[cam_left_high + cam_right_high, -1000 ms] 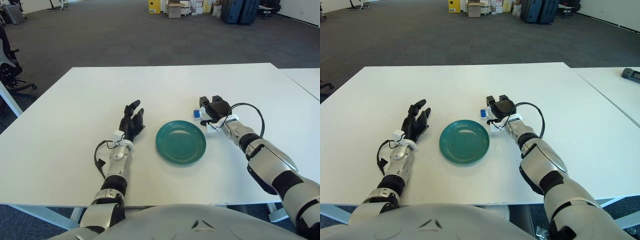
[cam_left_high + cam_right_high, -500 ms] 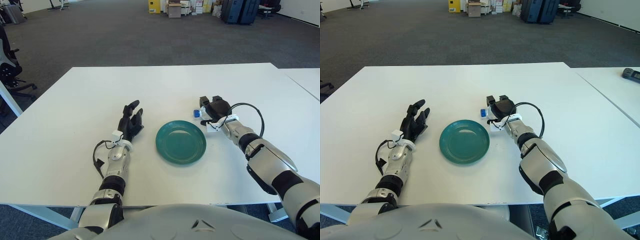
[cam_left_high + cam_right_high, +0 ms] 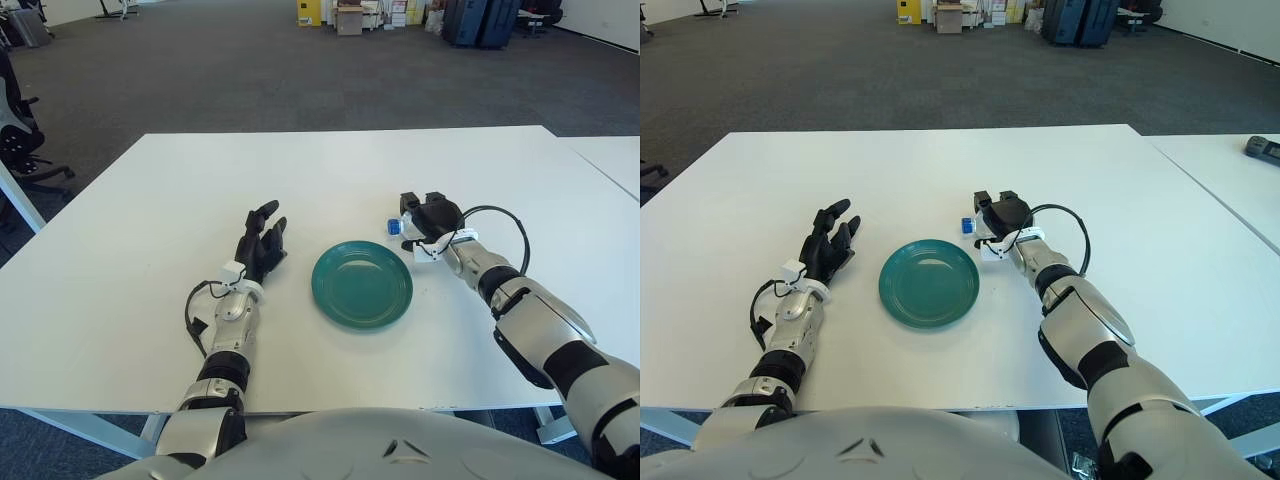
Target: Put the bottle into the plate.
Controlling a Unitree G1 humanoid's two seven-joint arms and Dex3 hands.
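Grey office carpet runs off behind the broad, smooth white table (image 3: 330, 180) I am working over, with boxes and dark cases far at the back. Near the table's middle sits the round, glossy teal plate (image 3: 362, 284), shallow and with nothing in it.

My right robot hand (image 3: 428, 217) is just beyond the plate's far right edge, black fingers curled down over the small bottle (image 3: 395, 227). Only its blue cap end shows, poking out of the hand on the side toward the plate; the body is hidden under the palm. From that I judge its long axis lies roughly flat and crosswise, cap pointing to the robot's left. I cannot tell whether the fingers have truly closed on it or merely cover it.

My left robot hand (image 3: 262, 246) shows to the left of the plate, near its rim, black fingers spread and holding nothing.

So the right hand is plainly the nearer one, and the plate lies just beside the bottle, toward me and to the left. The carry should be short; a slick plate could let a lying bottle roll.
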